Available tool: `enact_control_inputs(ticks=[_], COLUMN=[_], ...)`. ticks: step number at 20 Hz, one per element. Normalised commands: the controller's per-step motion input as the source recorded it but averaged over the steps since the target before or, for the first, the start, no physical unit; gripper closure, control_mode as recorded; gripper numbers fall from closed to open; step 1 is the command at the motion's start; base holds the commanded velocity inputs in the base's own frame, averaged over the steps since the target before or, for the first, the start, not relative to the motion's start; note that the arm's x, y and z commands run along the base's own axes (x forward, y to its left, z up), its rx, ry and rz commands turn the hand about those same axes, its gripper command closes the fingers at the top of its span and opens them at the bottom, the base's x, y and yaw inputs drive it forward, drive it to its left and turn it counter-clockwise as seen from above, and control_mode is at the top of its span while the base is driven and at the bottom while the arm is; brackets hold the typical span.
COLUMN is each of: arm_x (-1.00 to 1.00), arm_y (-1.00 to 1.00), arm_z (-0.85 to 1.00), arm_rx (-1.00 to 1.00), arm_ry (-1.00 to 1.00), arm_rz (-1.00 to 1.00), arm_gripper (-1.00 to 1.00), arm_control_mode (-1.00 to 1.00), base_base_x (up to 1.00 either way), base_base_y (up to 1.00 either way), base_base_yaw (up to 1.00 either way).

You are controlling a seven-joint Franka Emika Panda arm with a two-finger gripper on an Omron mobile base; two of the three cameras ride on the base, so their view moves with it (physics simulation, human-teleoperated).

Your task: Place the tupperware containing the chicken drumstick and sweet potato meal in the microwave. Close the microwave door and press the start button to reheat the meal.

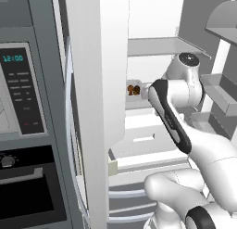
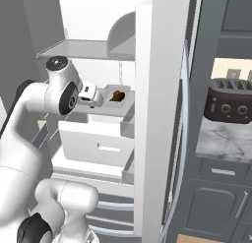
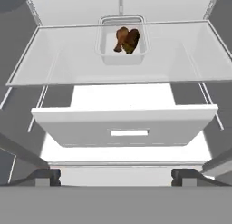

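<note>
We were only at the start: our gripper (image 3: 116, 175) stood wide open and empty inside the fridge (image 3: 68, 55), facing the tupperware (image 3: 122, 46) on its glass shelf, with the fetching, the microwave (image 1: 21, 89), door and start button all left.

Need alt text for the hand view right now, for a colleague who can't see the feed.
A clear tupperware holding brown food sits on a glass fridge shelf, straight ahead of the open gripper, which is short of it and not touching. Below the shelf is a white drawer with a slot handle; the gripper's dark fingertips stand wide apart at the bottom.
</note>
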Motion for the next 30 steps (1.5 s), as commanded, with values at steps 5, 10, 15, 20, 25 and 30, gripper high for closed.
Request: enact_control_inputs(ticks=[5,10,15,20,25,30], arm_x=[0.09,0.21,0.31,0.35,0.4,0.59], arm_y=[-0.14,-0.35,-0.11,0.0,0.0,0.07], arm_z=[-0.12,0.0,0.0,-0.02,-0.17,-0.26], arm_rx=[0.0,0.12,0.21,0.13,0.01,0.0], arm_ry=[-0.01,0.03,0.04,0.0,0.0,0.0], arm_rz=[-0.21,-0.15,-0.05,0.0,-0.01,-0.02], arm_gripper=[-1.0,-1.0,-1.0,-1.0,-1.0,-1.0], arm_control_mode=[-1.0,-1.0,-1.0,-1.0,-1.0,-1.0], base_base_x=[0.0,0.0,0.0,0.0,0.0,0.0], base_base_y=[0.0,0.0,0.0,0.0,0.0,0.0], base_base_yaw=[0.0,0.0,0.0,0.0,0.0,0.0])
